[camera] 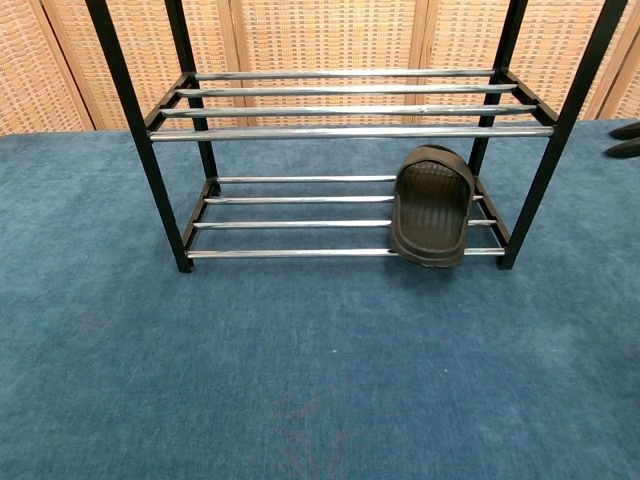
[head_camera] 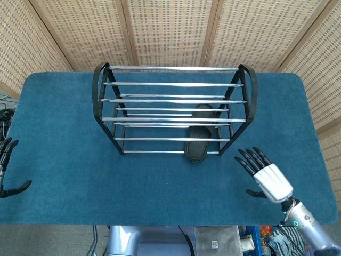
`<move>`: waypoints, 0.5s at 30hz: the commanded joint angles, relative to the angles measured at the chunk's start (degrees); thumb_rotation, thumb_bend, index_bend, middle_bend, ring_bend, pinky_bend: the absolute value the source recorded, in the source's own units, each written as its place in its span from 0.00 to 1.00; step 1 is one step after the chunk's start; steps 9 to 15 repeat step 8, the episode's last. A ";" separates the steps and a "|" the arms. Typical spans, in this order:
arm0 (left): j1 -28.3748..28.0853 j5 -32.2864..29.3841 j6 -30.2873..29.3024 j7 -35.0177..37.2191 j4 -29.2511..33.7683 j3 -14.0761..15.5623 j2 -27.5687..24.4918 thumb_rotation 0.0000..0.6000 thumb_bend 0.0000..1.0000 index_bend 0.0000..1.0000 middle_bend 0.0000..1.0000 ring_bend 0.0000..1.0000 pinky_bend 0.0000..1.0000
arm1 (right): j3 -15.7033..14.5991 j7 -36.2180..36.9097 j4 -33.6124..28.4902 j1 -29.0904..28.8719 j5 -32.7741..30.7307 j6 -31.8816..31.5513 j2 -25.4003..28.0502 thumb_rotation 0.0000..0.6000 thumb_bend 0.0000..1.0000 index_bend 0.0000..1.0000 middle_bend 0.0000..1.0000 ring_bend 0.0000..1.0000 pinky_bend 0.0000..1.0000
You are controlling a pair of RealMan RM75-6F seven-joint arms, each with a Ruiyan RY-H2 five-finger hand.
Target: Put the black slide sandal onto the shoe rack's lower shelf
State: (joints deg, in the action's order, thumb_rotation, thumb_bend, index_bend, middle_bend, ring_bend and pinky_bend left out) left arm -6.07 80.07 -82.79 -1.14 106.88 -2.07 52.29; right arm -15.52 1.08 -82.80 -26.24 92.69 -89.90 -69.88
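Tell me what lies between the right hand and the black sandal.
Bare blue tabletop and the rack's right end separate the right hand from the sandal, as the head view shows.

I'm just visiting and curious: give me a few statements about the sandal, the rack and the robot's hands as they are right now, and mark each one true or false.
1. The black slide sandal lies on the lower shelf of the shoe rack. True.
2. The right hand holds the sandal. False: it is off to the right of the rack, apart from the sandal, fingers spread.
3. The sandal sits toward the rack's right end. True.
4. A second shoe rests on the upper shelf. False: the upper bars carry nothing.
5. The left hand touches the rack. False: it is at the table's far left edge.
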 commanded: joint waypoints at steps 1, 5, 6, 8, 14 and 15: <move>0.42 0.63 -0.15 0.34 -0.91 0.45 0.59 1.00 0.20 0.00 0.00 0.00 0.00 | 1.53 -5.39 -20.77 7.12 -11.64 2.04 11.54 1.00 0.00 0.00 0.00 0.00 0.00; 0.43 1.22 0.37 0.76 -1.43 0.76 0.66 1.00 0.20 0.00 0.00 0.00 0.00 | 3.08 -4.66 -24.79 8.92 -13.93 2.29 13.66 1.00 0.00 0.00 0.00 0.00 0.00; 0.40 1.28 0.48 0.80 -1.46 0.77 0.65 1.00 0.20 0.00 0.00 0.00 0.00 | 3.48 -4.49 -25.29 9.19 -14.34 2.52 13.93 1.00 0.00 0.00 0.00 0.00 0.00; 0.38 1.32 0.61 0.72 -1.45 0.73 0.64 1.00 0.20 0.00 0.00 0.00 0.00 | 4.82 -4.13 -25.98 9.75 -15.64 2.89 14.08 1.00 0.00 0.00 0.00 0.00 0.00; 0.38 1.32 0.61 0.72 -1.45 0.73 0.64 1.00 0.20 0.00 0.00 0.00 0.00 | 4.82 -4.13 -25.98 9.75 -15.64 2.89 14.08 1.00 0.00 0.00 0.00 0.00 0.00; 0.38 1.32 0.61 0.72 -1.45 0.73 0.64 1.00 0.20 0.00 0.00 0.00 0.00 | 4.82 -4.13 -25.98 9.75 -15.64 2.89 14.08 1.00 0.00 0.00 0.00 0.00 0.00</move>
